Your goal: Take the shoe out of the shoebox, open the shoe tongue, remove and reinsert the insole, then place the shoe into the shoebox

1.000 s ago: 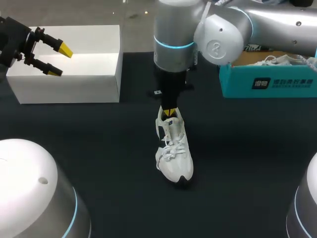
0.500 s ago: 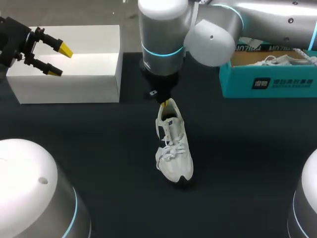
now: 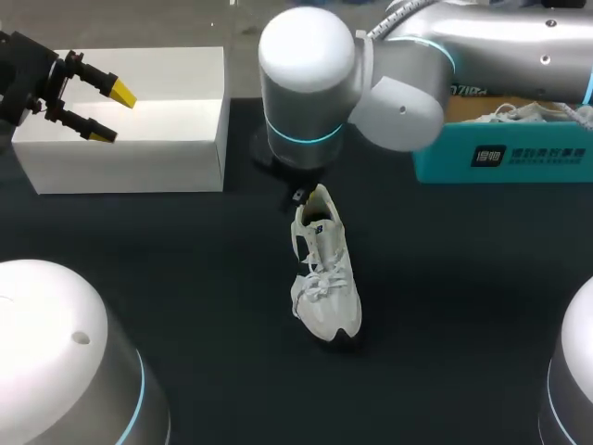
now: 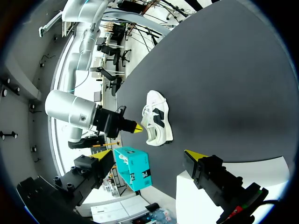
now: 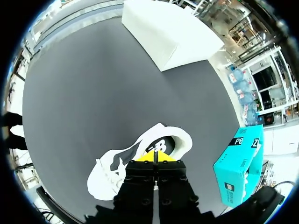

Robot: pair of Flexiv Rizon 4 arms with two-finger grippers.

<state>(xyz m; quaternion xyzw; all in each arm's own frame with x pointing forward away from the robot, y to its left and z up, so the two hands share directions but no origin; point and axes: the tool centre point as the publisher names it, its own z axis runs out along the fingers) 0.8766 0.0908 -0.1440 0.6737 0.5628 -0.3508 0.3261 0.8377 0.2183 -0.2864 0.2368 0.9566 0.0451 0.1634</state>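
One white sneaker (image 3: pixel 324 269) with black patches and white laces stands on its sole mid-table (image 3: pixel 185 278), toe at 6 o'clock. Our right claw (image 5: pixel 154 156), tips pinched together, hangs by its heel at 12. Our left claw (image 3: pixel 111 114) gapes at 10 o'clock over a white box (image 3: pixel 139 148).

A dark, matte worktop (image 3: pixel 185 306) fills most of the head view, its surface plain and even in colour. At its far left corner stands a white box (image 3: pixel 130 139). The box is rectangular and unmarked, with one long side facing the front, and it rests flat on the worktop against the back edge. Its walls are straight and clean. From these views it is hard to tell whether its top is open or closed.
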